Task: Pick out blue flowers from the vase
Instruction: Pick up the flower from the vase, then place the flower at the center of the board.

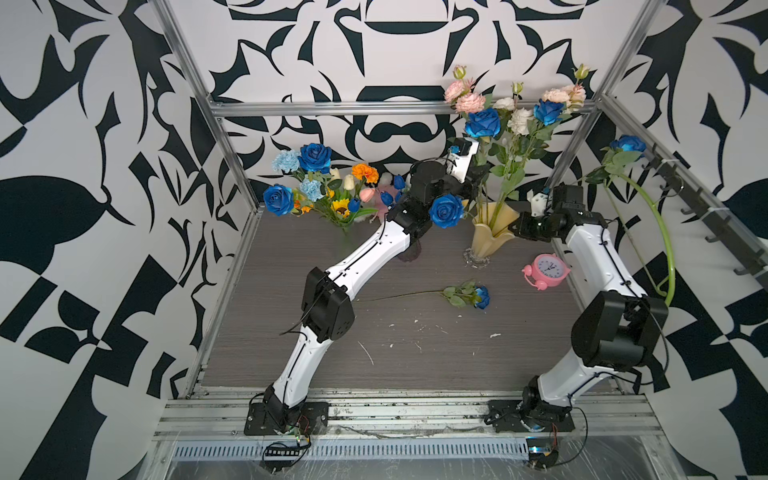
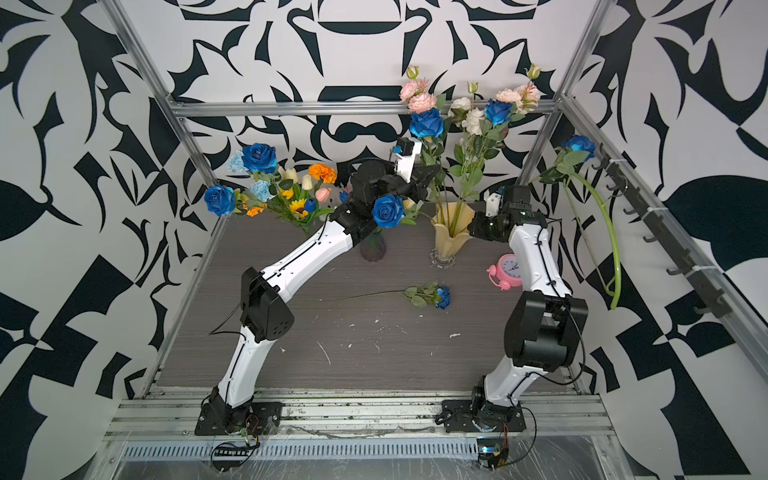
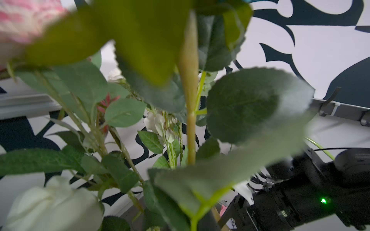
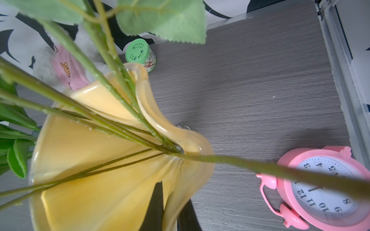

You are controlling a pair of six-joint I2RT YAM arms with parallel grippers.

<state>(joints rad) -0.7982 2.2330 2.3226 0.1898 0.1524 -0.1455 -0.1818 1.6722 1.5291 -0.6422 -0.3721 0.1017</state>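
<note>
While our right gripper (image 4: 170, 212) pinches the yellow vase (image 1: 492, 237) near the back edge of the table (image 1: 415, 353), our left gripper (image 1: 478, 174) is closed (apparently on the stem) under its blue rose (image 1: 482, 123), which next needs a straight upward pull.

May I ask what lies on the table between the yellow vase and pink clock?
Bare tabletop from vase to clock, seen in the right wrist view.
</note>
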